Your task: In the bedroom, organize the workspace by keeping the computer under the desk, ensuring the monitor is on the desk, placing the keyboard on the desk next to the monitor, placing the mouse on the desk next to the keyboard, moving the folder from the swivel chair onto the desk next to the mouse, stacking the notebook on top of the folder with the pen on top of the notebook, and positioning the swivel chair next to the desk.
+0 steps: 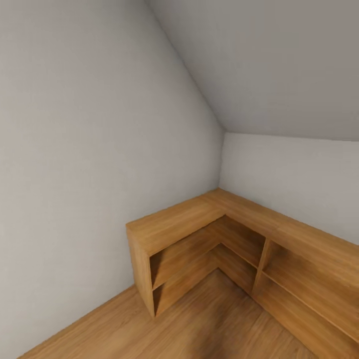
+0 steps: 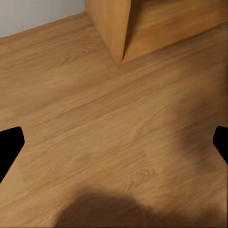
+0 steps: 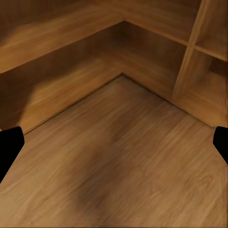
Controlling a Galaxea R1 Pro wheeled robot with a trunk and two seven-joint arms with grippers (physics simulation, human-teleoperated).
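- Faced: a corner of the attic bedroom, sloped grey walls (image 1: 99,124), a low L-shaped oak shelf unit (image 1: 184,219) with open compartments, and a wood-plank floor (image 1: 209,324).
- Task things: none located here; the bench, swivel chair and folder are judged to lie elsewhere in the room.
- Left claw (image 2: 114,147): dark fingertips wide apart at the frame edges, nothing held, above bare floor near the shelf unit's end panel.
- Right claw (image 3: 114,147): likewise spread and empty, aimed into the unit's inner corner.
- Risk: arms or base could be knocked against the shelf unit if a turn is made tightly; the corner hems the robot in.
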